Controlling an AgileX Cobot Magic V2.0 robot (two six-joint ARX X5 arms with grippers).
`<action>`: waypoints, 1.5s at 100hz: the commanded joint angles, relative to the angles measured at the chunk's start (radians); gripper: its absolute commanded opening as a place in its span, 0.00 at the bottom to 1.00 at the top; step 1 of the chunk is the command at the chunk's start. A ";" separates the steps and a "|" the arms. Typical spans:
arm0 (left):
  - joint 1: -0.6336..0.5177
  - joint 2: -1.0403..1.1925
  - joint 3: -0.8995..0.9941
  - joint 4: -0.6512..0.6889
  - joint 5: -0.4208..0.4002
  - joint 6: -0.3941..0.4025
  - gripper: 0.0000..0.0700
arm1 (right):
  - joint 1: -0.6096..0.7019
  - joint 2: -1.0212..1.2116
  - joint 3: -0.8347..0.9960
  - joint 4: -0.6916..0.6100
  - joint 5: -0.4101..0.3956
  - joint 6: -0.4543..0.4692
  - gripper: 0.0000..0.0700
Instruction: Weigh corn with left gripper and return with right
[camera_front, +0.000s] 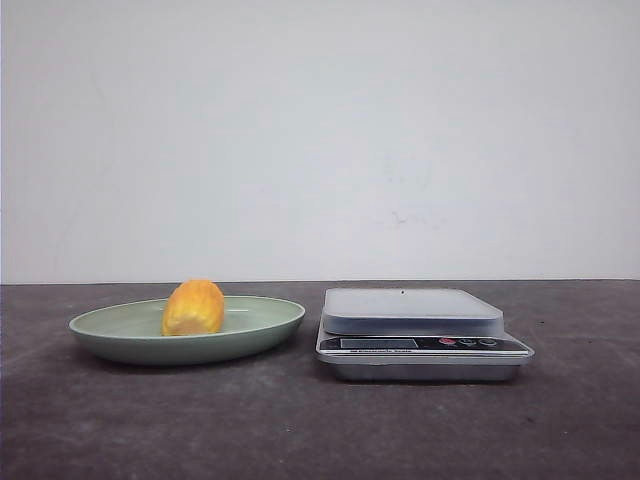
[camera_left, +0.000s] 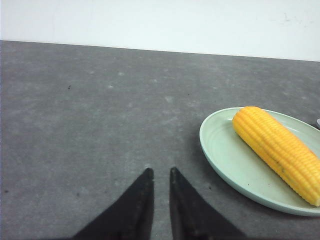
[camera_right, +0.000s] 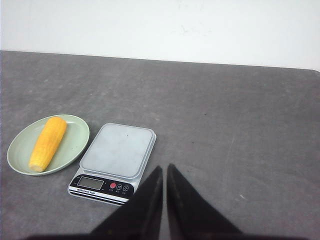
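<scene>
The corn (camera_front: 193, 308) is a yellow-orange cob lying in a pale green plate (camera_front: 262, 325) on the left of the table, seen end-on in the front view. In the left wrist view the corn (camera_left: 277, 150) lies lengthwise in the plate (camera_left: 222, 150), apart from my left gripper (camera_left: 160, 172), whose black fingers stand nearly together and empty over bare table. My right gripper (camera_right: 164, 167) is shut and empty, high above the table. The right wrist view also shows the corn (camera_right: 47, 142) in the plate (camera_right: 76, 145). Neither gripper shows in the front view.
A silver digital kitchen scale (camera_front: 412, 310) with a flat grey platform stands right of the plate, a small gap between them. The dark grey table (camera_front: 300, 430) runs back to a white wall (camera_front: 320, 140).
</scene>
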 joint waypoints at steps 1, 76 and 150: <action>0.002 -0.001 -0.013 -0.008 0.003 0.009 0.02 | 0.000 0.001 0.015 0.010 0.000 0.010 0.01; 0.002 -0.001 -0.013 -0.009 0.002 0.009 0.02 | -0.172 -0.308 -0.515 0.610 0.023 -0.121 0.01; 0.002 -0.001 -0.012 -0.009 0.003 0.009 0.02 | -0.193 -0.441 -1.235 0.977 0.024 -0.076 0.01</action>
